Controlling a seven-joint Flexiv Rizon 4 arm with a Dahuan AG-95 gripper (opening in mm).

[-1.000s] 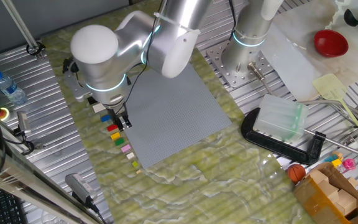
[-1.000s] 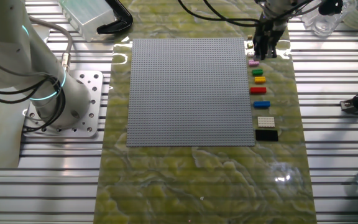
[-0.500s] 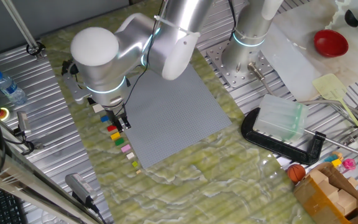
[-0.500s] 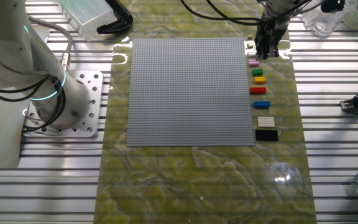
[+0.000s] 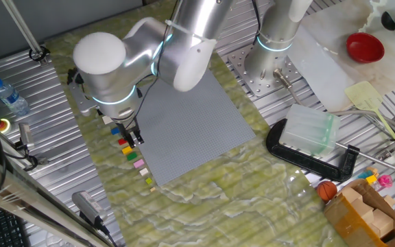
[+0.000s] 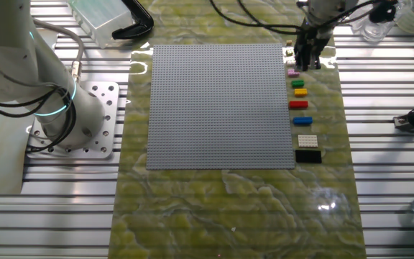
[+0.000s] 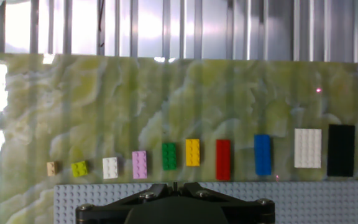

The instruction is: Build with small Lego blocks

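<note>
A row of small bricks is seen laid out on the green marbled surface point(image 7: 229, 93), just beside one edge of the large grey studded plate point(image 6: 221, 104). In the hand view the row runs, from one end to the other: black brick point(image 7: 340, 150), cream brick point(image 7: 307, 148), blue brick point(image 7: 263, 154), red brick point(image 7: 223, 159), yellow brick point(image 7: 192, 152), green brick point(image 7: 169, 156), pink brick point(image 7: 140, 165), a small white brick point(image 7: 110, 167), a lime brick point(image 7: 79, 168) and a tan brick point(image 7: 53, 168) (ten pieces are counted, all lying flat and apart from one another). The tool point(image 6: 307, 66) is held above the pink-to-green stretch of the row; whether its fingers are spread or pressed together cannot be told from any view. A black clamp point(image 5: 310, 154) and a red bowl point(image 5: 365, 46) are seen well apart from the bricks.
</note>
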